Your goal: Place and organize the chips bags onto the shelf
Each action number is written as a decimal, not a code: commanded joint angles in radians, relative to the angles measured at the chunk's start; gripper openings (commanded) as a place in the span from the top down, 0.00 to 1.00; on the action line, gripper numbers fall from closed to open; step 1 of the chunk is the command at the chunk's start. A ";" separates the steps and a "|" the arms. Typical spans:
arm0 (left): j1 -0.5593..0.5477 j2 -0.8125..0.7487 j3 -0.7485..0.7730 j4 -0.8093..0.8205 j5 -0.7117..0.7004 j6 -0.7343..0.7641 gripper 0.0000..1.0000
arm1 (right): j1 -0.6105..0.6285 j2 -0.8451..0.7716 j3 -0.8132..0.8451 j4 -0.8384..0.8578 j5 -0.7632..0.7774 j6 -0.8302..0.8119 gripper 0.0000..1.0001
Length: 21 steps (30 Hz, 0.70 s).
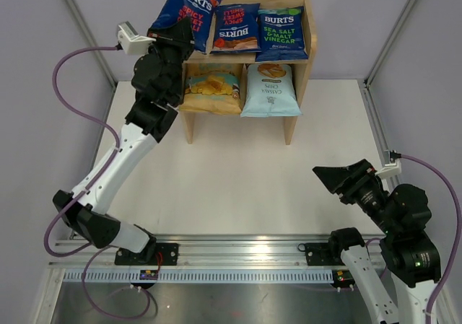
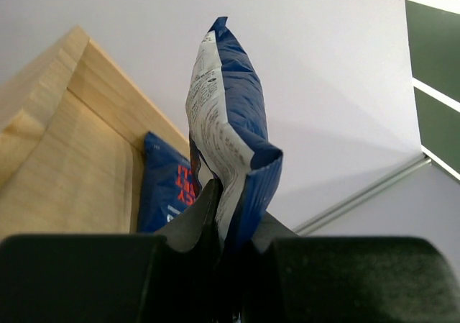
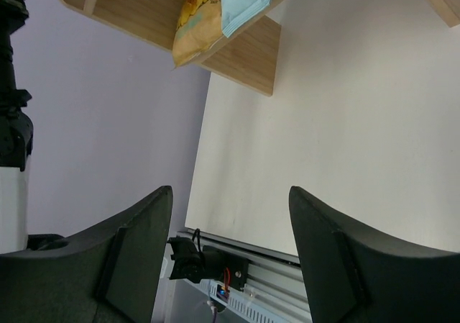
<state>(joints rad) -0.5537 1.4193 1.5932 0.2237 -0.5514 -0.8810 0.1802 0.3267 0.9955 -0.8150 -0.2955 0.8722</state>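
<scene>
The wooden shelf (image 1: pixel 302 71) stands at the back of the table. On its upper tier lean two dark blue BURTS bags, one in the middle (image 1: pixel 235 28) and one at the right (image 1: pixel 282 34). A third BURTS bag (image 1: pixel 185 6) hangs tilted over the upper tier's left end, and my left gripper (image 1: pixel 175 37) is shut on its lower edge. The left wrist view shows that bag (image 2: pixel 228 114) edge-on between the fingers (image 2: pixel 203 211). The lower tier holds a yellow-and-teal bag (image 1: pixel 211 87) and a pale blue cassava bag (image 1: pixel 271 89). My right gripper (image 1: pixel 333 177) is open and empty near the table's front right.
The shelf's left side panel (image 2: pixel 54 150) is close beside the held bag. A metal rail (image 1: pixel 231 248) with both arm bases runs along the near edge. White frame posts (image 1: pixel 81 24) stand at the back corners. Bare white table (image 1: pixel 238 180) lies between the shelf and the arms.
</scene>
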 commanded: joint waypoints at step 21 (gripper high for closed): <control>0.032 0.213 0.156 0.063 -0.133 0.100 0.86 | 0.005 -0.032 0.042 -0.006 -0.111 -0.018 0.27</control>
<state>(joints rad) -0.5278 1.6176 1.7454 0.2340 -0.6613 -0.7601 0.1814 0.3061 1.0134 -0.8364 -0.3679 0.8642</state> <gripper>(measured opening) 0.144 0.732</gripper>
